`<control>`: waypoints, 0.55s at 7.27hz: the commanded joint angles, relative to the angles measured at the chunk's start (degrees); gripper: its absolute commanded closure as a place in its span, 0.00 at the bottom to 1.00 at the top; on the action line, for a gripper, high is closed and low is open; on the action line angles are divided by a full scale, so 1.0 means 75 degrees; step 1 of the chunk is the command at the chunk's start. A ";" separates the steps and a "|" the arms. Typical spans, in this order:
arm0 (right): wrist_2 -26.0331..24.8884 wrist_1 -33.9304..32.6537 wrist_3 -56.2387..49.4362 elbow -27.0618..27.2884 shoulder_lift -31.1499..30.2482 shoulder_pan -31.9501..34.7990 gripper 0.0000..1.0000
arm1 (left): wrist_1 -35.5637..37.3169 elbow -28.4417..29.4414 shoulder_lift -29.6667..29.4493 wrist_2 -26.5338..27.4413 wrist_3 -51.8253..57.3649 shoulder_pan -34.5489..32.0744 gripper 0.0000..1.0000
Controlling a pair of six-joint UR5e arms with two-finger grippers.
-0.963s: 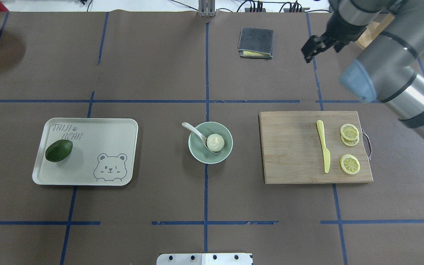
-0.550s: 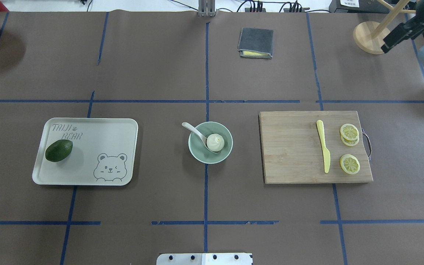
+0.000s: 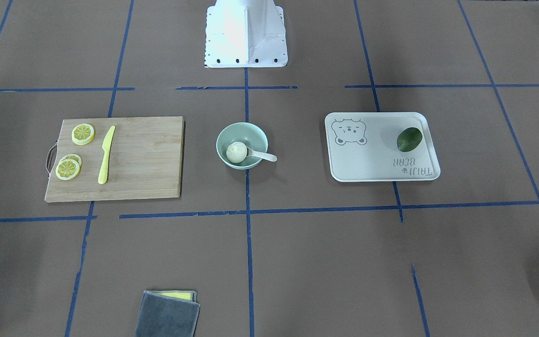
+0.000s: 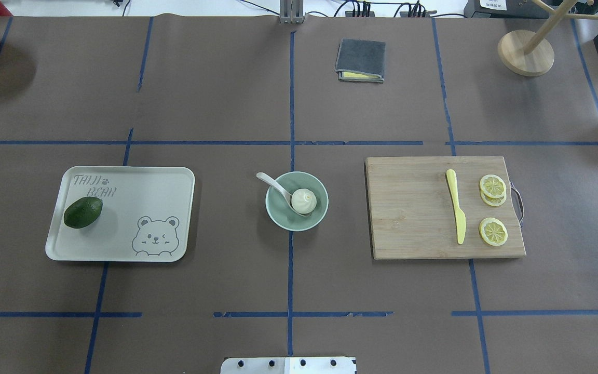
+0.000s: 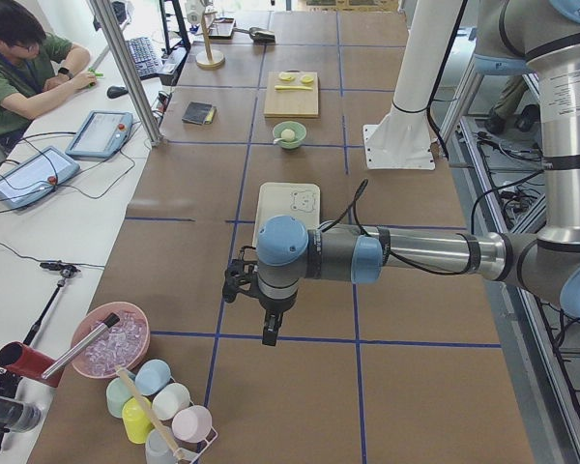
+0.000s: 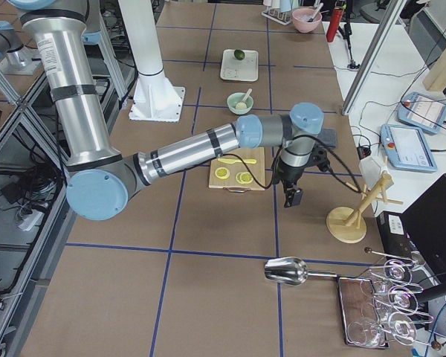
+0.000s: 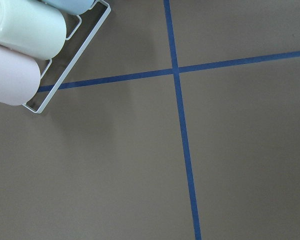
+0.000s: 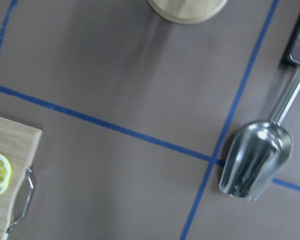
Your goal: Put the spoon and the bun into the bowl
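Bun looks soft; stiff spoon offers its handle past bowl left rim. Left claw and right claw are both wide open.

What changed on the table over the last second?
The right gripper swung out to the robot's right and left the overhead view; it now hangs above the table just past the cutting board. Nothing was visibly grabbed or released. The bun and spoon stayed in the bowl, and everything else kept its place.

mint-grn bowl, white bun, off-white spoon, yellow knife, dk-grn fruit
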 commanded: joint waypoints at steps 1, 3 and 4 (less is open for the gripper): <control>0.0140 0.1279 0.0038 0.0262 -0.1428 0.0333 0.00 | -0.0002 0.0021 -0.0007 -0.0320 -0.0010 0.0000 0.00; 0.0668 0.1558 0.0026 0.0438 -0.1669 0.0601 0.00 | 0.0009 0.0045 0.0016 -0.0309 0.0037 0.0012 0.00; 0.0622 0.1430 0.0084 0.0614 -0.1669 0.0614 0.00 | 0.0009 0.0045 0.0016 -0.0285 0.0049 0.0000 0.00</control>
